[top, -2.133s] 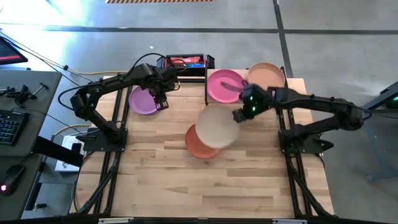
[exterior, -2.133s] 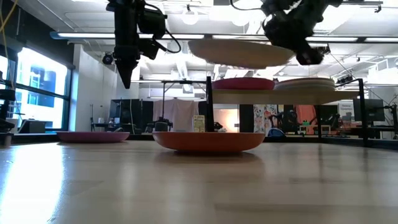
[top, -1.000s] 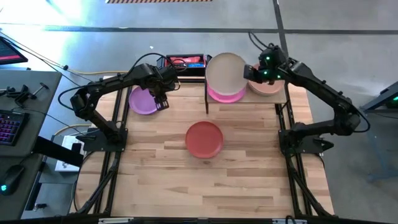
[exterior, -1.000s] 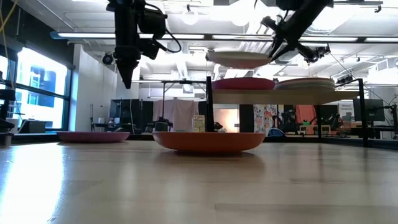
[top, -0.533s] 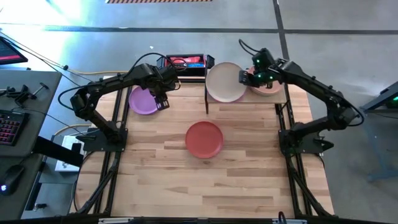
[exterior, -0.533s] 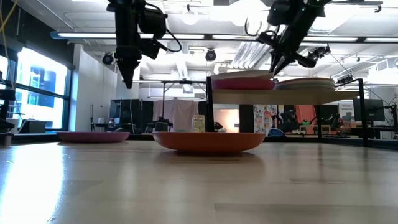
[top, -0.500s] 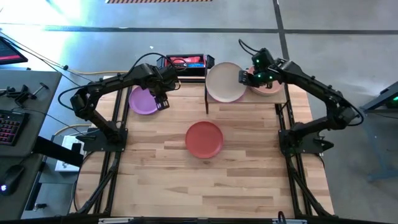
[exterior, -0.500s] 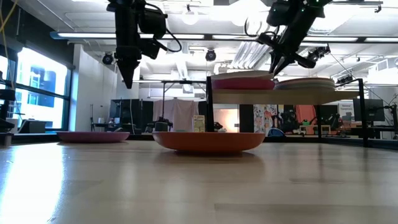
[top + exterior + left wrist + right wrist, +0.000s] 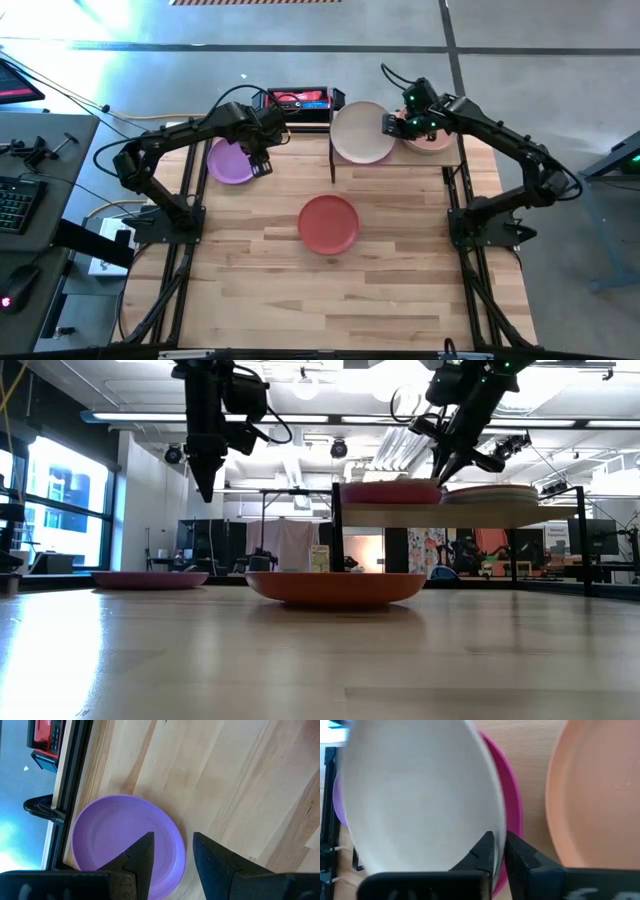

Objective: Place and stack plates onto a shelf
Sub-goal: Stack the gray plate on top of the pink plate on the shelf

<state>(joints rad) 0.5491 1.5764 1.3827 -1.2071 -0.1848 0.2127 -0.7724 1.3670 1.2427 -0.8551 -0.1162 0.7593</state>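
On the shelf (image 9: 400,165), a beige plate (image 9: 360,132) lies over the pink plate (image 9: 512,805), next to the peach plate (image 9: 592,795). My right gripper (image 9: 500,842) is shut on the beige plate's rim; in the high view it (image 9: 391,125) stands between the beige and peach plates. A terracotta plate (image 9: 329,222) rests on its base at mid-table. My left gripper (image 9: 172,854) is open and hovers above the near-right rim of the purple plate (image 9: 125,842), which lies flat on the table (image 9: 228,162). My right gripper pinches the beige plate's rim (image 9: 496,822) on the side that faces the peach plate, one finger (image 9: 485,847) over the plate's inside and one (image 9: 517,852) outside it. The fingers slant down from above. The plate lies about level on the pink plate (image 9: 390,491).
A black post (image 9: 332,160) stands at the shelf's left near corner. A red-and-black device (image 9: 300,100) sits at the far edge behind the purple plate. The near half of the slatted tabletop (image 9: 330,290) is bare wood.
My right gripper has brought the beige plate from above mid-table toward the far edge, to the shelf. The plate now lies on the pink plate and covers nearly all of it. The gripper has stayed shut on the rim.
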